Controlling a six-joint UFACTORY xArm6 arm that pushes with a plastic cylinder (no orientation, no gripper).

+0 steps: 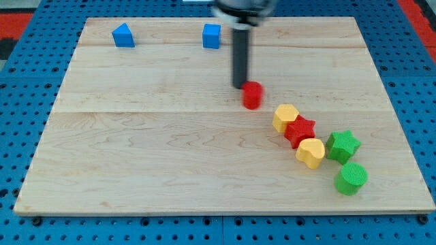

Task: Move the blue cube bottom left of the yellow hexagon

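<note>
Pincer: none fitted. The arm ends in a plain rod, so there is no wide, narrow or holding state to record. Contact is by my tip (242, 85) only.

Positions relative to my tip:
- Blue cube (212, 36): toward the view's top and slightly left, apart from my tip, near the far edge of the counter (136, 150).
- Red cylinder (253, 95): just beside my tip, lower right; touching or nearly so, cannot tell which.
- Yellow hexagon (286, 118): further lower right, touching the red star (300, 131).
- Second blue block (123, 35), peaked top: well to the left, not involved.

Judgement: the push on the cube has not begun. The goal spot, lower left of the hexagon, looks bare, but the red cylinder sits close to the straight line from cube to goal.

Method notes for this step:
1. Take my tip round the cube to its upper-left side without clipping it.
2. Push through the cube's centre so it slides rather than spins off the rod.
3. Steer the path left of the red cylinder, then curve in from the left.
4. Stop short of the hexagon; a nudge there would likely shift the star chain.
</note>
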